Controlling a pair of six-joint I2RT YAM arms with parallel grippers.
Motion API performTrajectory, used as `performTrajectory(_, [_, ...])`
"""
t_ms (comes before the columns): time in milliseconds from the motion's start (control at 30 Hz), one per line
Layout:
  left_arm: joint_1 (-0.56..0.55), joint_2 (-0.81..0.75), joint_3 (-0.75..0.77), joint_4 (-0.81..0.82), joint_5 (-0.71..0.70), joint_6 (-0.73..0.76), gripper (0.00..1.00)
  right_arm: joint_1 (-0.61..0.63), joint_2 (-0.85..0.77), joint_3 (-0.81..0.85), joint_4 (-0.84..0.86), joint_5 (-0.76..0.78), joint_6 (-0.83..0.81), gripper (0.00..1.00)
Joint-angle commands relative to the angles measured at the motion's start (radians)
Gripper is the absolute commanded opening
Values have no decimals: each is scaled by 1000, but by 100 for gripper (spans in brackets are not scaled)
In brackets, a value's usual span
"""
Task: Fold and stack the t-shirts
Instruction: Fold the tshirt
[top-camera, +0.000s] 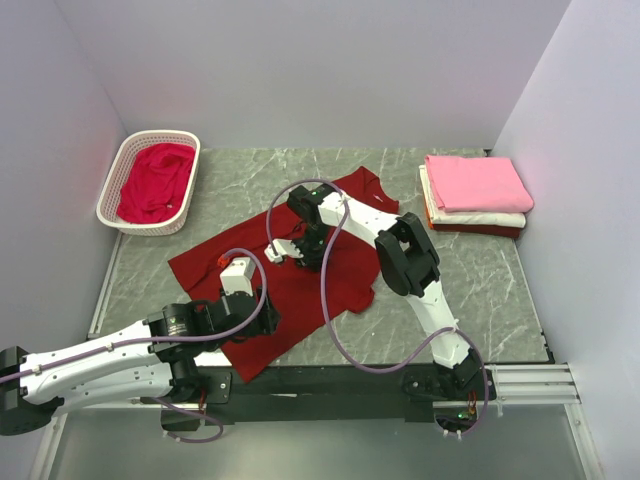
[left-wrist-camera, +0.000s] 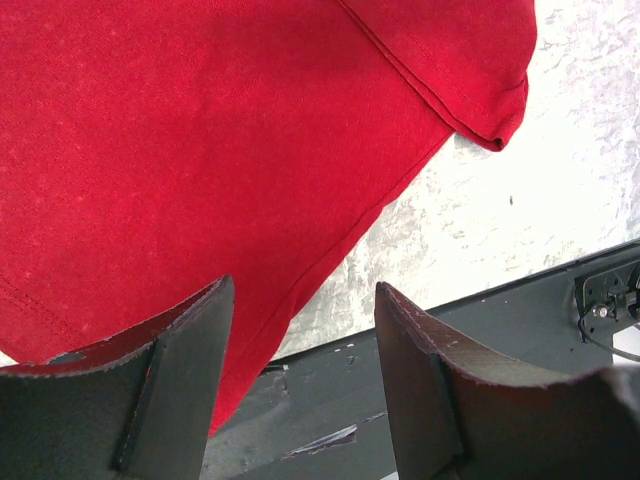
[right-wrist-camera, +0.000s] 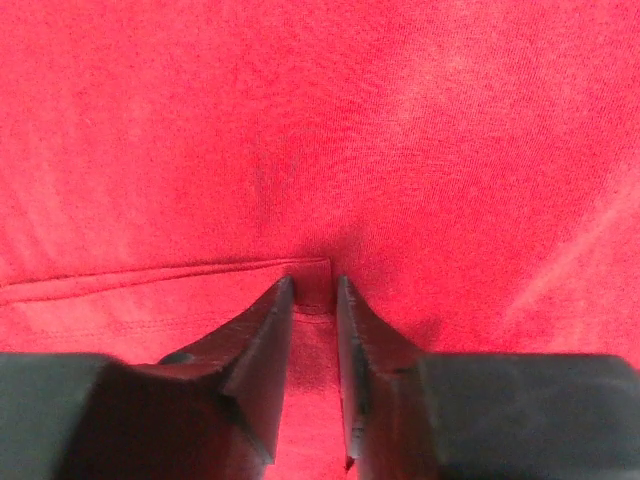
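Note:
The large dark red t-shirt (top-camera: 205, 265) lies spread on the marble table, and fills the right wrist view (right-wrist-camera: 320, 120). My right gripper (top-camera: 290, 252) is down on its middle, shut on a pinched hem fold (right-wrist-camera: 314, 282). My left gripper (top-camera: 264, 312) is open and empty above the shirt's near corner (left-wrist-camera: 200, 150), by the table's front edge (left-wrist-camera: 300, 290). A brighter crimson t-shirt (top-camera: 155, 180) lies bunched in the basket. A folded pink t-shirt (top-camera: 478, 182) tops a folded white one (top-camera: 480, 216) at the back right.
The white lattice basket (top-camera: 113, 185) stands at the back left. The folded stack rests on a thin dark red layer (top-camera: 470, 229). The black front rail (left-wrist-camera: 420, 350) runs under the shirt's corner. White walls close in the table on three sides.

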Motion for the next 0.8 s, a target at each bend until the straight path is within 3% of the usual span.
performTrajectory(0, [-6, -4, -3, 27, 11, 24, 64, 8, 9, 24, -7, 1, 19, 26])
performTrajectory(67, [-6, 0, -1, 28, 15, 26, 64, 8, -5, 24, -11, -7, 30, 20])
performTrajectory(200, [-6, 6, 5, 24, 17, 27, 64, 6, -41, 3, -22, -19, 29, 17])
performTrajectory(267, [-6, 2, 11, 22, 18, 30, 64, 0, -77, -11, -24, -27, 33, 0])
performTrajectory(533, [-5, 26, 51, 21, 34, 63, 64, -68, -304, -190, 25, -111, 35, 0])
performTrajectory(767, [-5, 207, 126, -13, 179, 115, 64, -206, -538, -472, 73, -182, -9, 0])
